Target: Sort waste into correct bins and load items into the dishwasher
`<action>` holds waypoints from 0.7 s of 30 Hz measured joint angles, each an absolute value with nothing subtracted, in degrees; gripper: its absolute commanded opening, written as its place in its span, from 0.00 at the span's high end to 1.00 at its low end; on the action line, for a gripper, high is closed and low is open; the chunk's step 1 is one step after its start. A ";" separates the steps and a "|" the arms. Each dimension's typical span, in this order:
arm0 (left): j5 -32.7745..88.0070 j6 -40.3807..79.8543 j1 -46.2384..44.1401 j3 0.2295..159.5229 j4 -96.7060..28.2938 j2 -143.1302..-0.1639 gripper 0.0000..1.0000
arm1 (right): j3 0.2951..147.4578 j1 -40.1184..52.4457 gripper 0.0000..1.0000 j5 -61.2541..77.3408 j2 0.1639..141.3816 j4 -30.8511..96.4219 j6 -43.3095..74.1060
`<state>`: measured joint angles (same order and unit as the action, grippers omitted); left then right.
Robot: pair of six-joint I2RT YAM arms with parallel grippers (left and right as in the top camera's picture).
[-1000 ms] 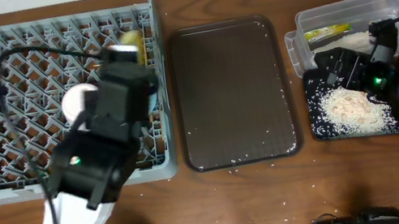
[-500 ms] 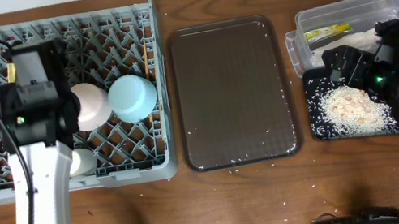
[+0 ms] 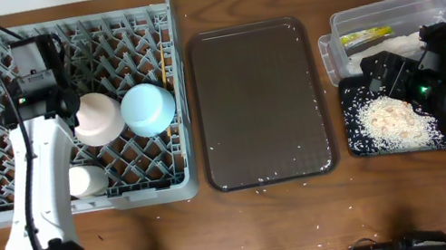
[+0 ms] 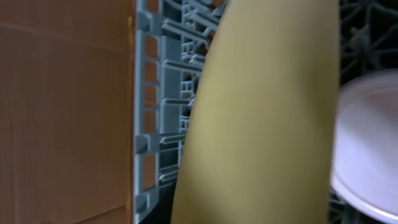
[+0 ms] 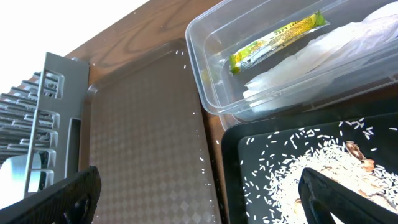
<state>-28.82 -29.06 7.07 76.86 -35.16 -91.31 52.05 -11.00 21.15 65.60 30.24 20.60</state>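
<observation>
Left wrist view: left tool [image 3: 31,67] clamped on yellow plate [image 4: 267,112] at grey dish rack [image 4: 155,124]; seat it upright between pegs [image 3: 117,33] before releasing; right tool [image 5: 208,199] wide open, empty.

Dish rack [image 3: 121,19] left of serving tray [image 3: 261,104]; tub [image 3: 396,10] behind shallow tray [image 3: 353,120], right

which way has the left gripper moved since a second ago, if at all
Yes: overhead, the left gripper, holding the yellow plate, swung from the dish rack's right side to its far-left corner.
</observation>
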 measured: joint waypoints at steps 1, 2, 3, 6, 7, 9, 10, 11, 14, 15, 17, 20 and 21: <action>-28.36 -29.12 7.09 76.86 -34.98 -91.61 0.92 | 52.05 -11.00 0.01 21.15 65.60 30.24 20.60; -27.77 -29.26 7.09 76.86 -34.74 -92.01 0.92 | 52.05 -11.00 0.01 21.17 65.60 30.28 20.60; -27.33 -29.43 7.14 76.86 -34.44 -92.40 0.92 | 52.05 -11.00 0.01 21.17 65.60 30.30 20.60; -26.63 -29.56 7.53 76.86 -33.87 -94.21 0.92 | 52.05 -11.00 0.01 21.17 65.60 30.39 20.60; -26.44 -29.65 7.79 76.86 -34.11 -94.94 0.92 | 52.05 -11.00 0.01 21.17 65.60 30.41 20.60; -26.24 -29.65 8.16 76.86 -34.81 -96.05 0.83 | 52.05 -11.00 0.01 21.17 65.60 30.44 20.60; -26.06 -29.56 8.54 76.86 -35.09 -97.03 0.71 | 52.05 -11.00 0.01 21.17 65.60 30.44 20.60; -25.91 -29.10 8.73 76.86 -35.05 -97.58 0.60 | 52.05 -11.00 0.01 21.15 65.60 30.44 20.60; -25.82 -26.92 9.41 76.86 -33.30 -99.04 0.24 | 52.05 -11.00 0.01 21.17 65.60 30.46 20.60; -25.80 -26.41 9.56 76.86 -33.19 -99.15 0.22 | 52.05 -11.00 0.01 21.15 65.60 30.52 20.60; -25.82 -25.04 9.72 76.86 -32.73 -98.96 0.15 | 52.05 -11.00 0.01 21.15 65.60 30.59 20.60; -25.78 -22.31 9.69 76.86 -32.49 -97.95 0.13 | 52.05 -11.00 0.01 21.15 65.60 30.61 20.60; -25.74 -21.23 9.67 76.86 -32.49 -97.30 0.12 | 52.05 -11.00 0.01 21.15 65.60 30.61 20.60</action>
